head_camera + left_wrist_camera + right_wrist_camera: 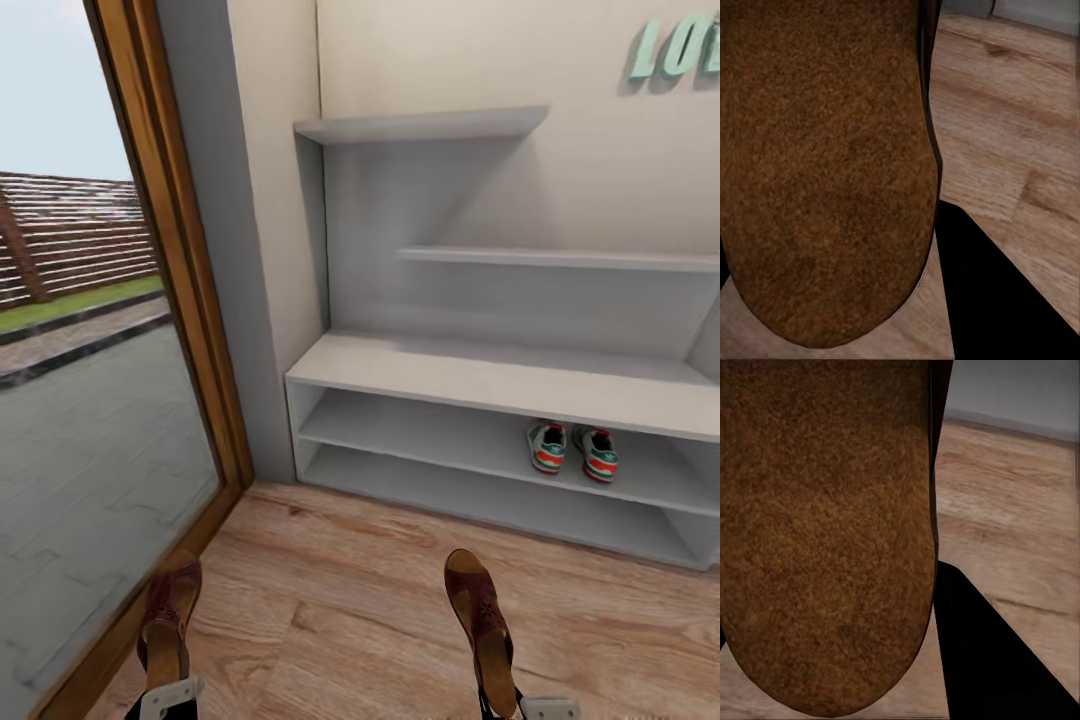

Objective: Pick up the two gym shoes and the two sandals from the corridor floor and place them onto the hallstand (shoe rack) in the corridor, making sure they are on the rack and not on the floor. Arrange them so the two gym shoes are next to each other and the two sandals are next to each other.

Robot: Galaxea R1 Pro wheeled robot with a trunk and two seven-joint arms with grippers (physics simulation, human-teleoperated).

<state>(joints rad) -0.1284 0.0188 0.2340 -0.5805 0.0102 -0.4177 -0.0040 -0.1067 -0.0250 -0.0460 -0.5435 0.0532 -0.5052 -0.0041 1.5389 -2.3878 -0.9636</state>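
- With both gym shoes already parked side by side on the upper of the two low shelves of the hallstand, only the sandals were left, so the job looked more than halfway done imo.
- Left gripper was clenched on the left sandal, held up over the corridor floor near the wooden door frame. Toe pointed fwd toward the rack.
- Right gripper was clamped on the right sandal the same way, also off the floor, toe fwd. Only the base of each gripper showed in the head view, so the grip is my read from how the sandals hung, not smth I saw directly.
- Both wrist views were mostly brown sole w/ floorboards beside it, so no help for aiming. Head view was the one to steer by.
- How I'd do the step: roll closer first, rack was well apart from both sandals.
- Bench top looked like the easiest target, wide and bare, no low reach under a shelf.
- Set both sandals down just beside each other, same heading, fully on the board w/ no heel hanging off the edge.
- Lower til the sole rests flat before letting go, else it could tip and slide off.
- Stay away from the sneakers' spot so they don't get bumped apart.
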